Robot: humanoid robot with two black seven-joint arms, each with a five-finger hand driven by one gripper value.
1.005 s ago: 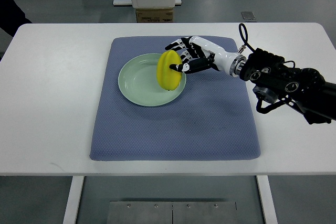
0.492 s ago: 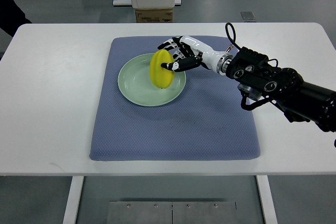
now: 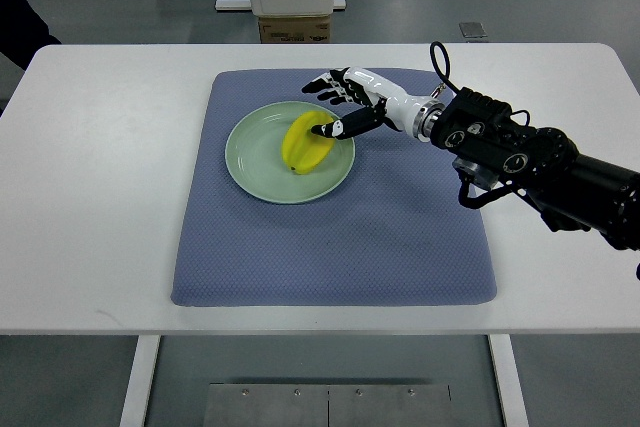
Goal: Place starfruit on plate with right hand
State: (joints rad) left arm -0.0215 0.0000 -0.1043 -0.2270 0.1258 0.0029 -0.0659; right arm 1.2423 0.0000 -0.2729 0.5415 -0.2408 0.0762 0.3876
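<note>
The yellow starfruit (image 3: 305,145) lies tipped over on the pale green plate (image 3: 250,162), toward the plate's right side. My right hand (image 3: 337,109) reaches in from the right and hovers at the plate's upper right rim. Its fingers (image 3: 325,87) are spread above the fruit. Its thumb tip sits at the starfruit's upper right end; I cannot tell if it still touches. The hand holds nothing. The left arm is out of view.
The plate sits on a blue-grey mat (image 3: 400,237) on a white table (image 3: 90,197). A cardboard box (image 3: 294,27) and a white post stand behind the table's far edge.
The starfruit was held upright over the plate and moved left; now it has dropped and lies flat on the plate. The fingers have opened off it.
</note>
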